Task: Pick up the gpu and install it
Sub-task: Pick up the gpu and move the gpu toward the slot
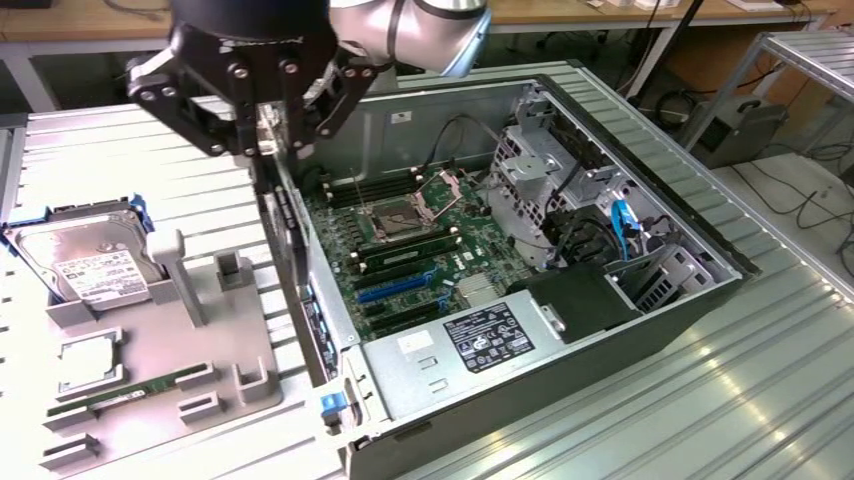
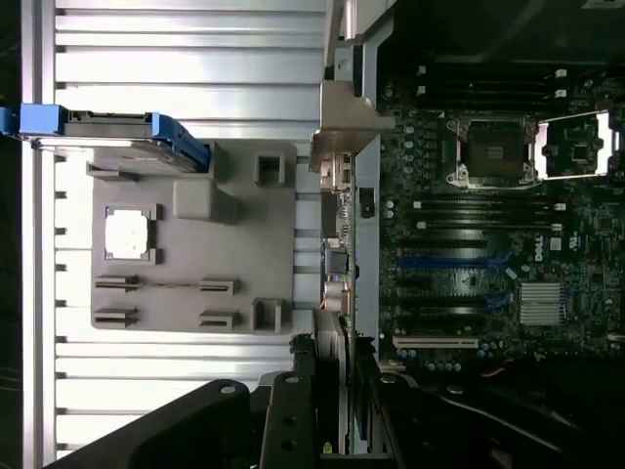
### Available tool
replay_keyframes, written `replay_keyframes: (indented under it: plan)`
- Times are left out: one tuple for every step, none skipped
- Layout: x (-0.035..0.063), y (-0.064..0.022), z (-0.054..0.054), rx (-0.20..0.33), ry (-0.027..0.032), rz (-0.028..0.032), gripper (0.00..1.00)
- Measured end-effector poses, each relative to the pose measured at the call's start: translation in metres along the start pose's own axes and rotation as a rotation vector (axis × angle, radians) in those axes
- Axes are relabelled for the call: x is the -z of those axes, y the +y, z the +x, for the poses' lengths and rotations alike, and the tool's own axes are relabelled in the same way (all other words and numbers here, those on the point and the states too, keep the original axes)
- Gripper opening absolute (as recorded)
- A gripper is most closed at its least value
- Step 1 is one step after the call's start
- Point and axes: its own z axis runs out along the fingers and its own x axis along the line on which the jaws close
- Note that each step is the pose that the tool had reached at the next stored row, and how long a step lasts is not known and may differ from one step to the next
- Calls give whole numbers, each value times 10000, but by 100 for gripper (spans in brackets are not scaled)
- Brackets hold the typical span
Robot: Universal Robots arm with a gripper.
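Observation:
The gpu [image 1: 291,250] is a thin dark card with a silvery metal bracket. It hangs edge-on from my gripper [image 1: 271,140], which is shut on its upper end. The card is in the air over the seam between the grey parts tray [image 1: 200,340] and the open computer case [image 1: 534,400], level with the case's rear wall. In the wrist view the gpu [image 2: 337,195] runs away from my gripper [image 2: 337,357] between the tray [image 2: 195,283] and the motherboard [image 2: 469,244]. Blue expansion slots [image 2: 444,262] lie just beside it on the board.
The tray holds a silver hard drive [image 1: 87,260] in a blue frame, a processor chip [image 1: 87,360] and a green memory stick [image 1: 127,395]. Inside the case are the motherboard [image 1: 414,250], a power supply [image 1: 467,340], drive cages and cables [image 1: 574,200]. Ribbed metal table all around.

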Motion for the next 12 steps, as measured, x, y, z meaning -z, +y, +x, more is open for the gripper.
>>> replay_keyframes:
  plan:
    - [-1,0,-45,-1,20,-1,26]
    - [-1,0,-88,-2,37,-2,26]
    - [-1,-1,-136,-3,55,-1,26]
    - [-1,-1,-184,-4,71,0,26]
    - [-4,-2,-279,-5,93,-1,26]
    - [-14,-4,-356,-6,106,-1,26]
    - [-26,-4,-398,-6,111,0,26]
    - [-43,-5,-441,-7,115,3,26]
    - [-67,-5,-504,-6,118,12,26]
    - [-89,-4,-556,-7,121,18,26]
    - [-107,-3,-599,-7,124,23,26]
    - [-127,0,-648,-8,127,28,26]
